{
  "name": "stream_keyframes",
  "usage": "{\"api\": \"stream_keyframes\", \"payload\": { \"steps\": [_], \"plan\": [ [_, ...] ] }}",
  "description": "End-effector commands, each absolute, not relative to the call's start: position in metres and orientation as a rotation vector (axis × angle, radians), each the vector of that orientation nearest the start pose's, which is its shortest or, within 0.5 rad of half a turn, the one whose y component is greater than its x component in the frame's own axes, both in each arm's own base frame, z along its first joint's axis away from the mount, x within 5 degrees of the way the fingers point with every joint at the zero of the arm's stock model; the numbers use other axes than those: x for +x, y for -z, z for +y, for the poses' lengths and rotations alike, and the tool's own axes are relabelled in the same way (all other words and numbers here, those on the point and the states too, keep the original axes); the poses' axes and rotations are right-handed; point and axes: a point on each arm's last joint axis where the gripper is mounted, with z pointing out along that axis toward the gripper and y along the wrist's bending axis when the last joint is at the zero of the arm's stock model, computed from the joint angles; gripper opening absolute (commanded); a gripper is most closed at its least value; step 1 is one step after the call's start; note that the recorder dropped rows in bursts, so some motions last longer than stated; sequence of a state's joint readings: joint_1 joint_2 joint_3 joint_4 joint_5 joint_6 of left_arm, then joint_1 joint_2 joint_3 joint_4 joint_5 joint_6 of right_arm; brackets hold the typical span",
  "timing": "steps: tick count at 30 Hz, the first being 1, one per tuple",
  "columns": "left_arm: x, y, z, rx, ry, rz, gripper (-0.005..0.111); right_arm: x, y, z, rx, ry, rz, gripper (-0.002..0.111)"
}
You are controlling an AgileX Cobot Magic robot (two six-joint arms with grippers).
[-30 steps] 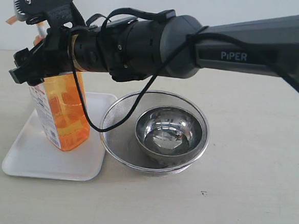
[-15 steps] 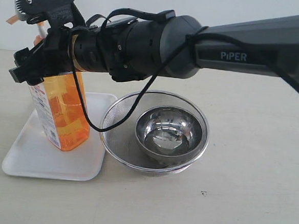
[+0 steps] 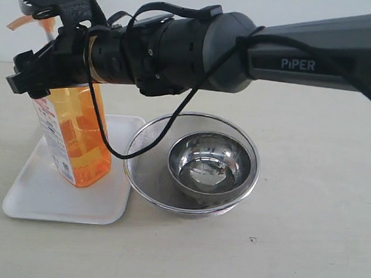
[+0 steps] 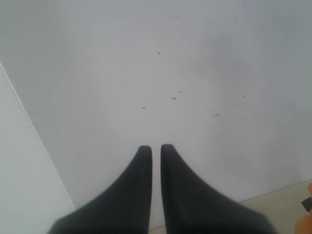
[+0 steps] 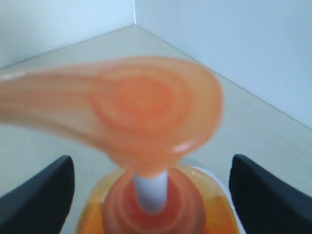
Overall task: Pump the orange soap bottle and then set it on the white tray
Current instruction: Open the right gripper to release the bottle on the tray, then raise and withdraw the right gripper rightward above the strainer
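The orange soap bottle (image 3: 77, 134) stands upright on the white tray (image 3: 41, 199) at the left. Its pump head (image 5: 146, 102) sits raised on the white stem (image 5: 152, 190). My right gripper (image 3: 19, 38) reaches in from the right at the level of the bottle's top. It is open, and its black fingers (image 5: 48, 190) stand well clear on either side of the bottle's shoulders (image 5: 214, 209). In the right wrist view the gripper (image 5: 152, 158) has the pump between its jaws without touching it. My left gripper (image 4: 156, 148) faces a bare wall, shut and empty.
A round steel mesh strainer (image 3: 148, 149) with a steel bowl (image 3: 212, 166) inside it stands just right of the tray, under my right arm (image 3: 255, 51). A pale wall runs behind the table.
My right gripper has risen slightly above the bottle, still open. The bottle has stayed put on the tray.
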State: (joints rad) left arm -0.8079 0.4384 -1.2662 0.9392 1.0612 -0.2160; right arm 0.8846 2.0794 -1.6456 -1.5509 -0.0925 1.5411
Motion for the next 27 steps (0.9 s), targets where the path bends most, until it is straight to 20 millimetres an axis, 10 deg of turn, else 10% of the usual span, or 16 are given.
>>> {"api": "stream_keyframes", "payload": {
  "steps": [1, 27],
  "plan": [
    [0.019, -0.496, 0.073, 0.246, -0.219, 1.473, 0.005, 0.308, -0.265, 0.391, -0.925, -0.712, 1.725, 0.078],
    [0.019, -0.496, 0.073, 0.246, -0.219, 1.473, 0.005, 0.297, -0.293, 0.385, -1.0, -0.738, 1.653, 0.078]
  ]
}}
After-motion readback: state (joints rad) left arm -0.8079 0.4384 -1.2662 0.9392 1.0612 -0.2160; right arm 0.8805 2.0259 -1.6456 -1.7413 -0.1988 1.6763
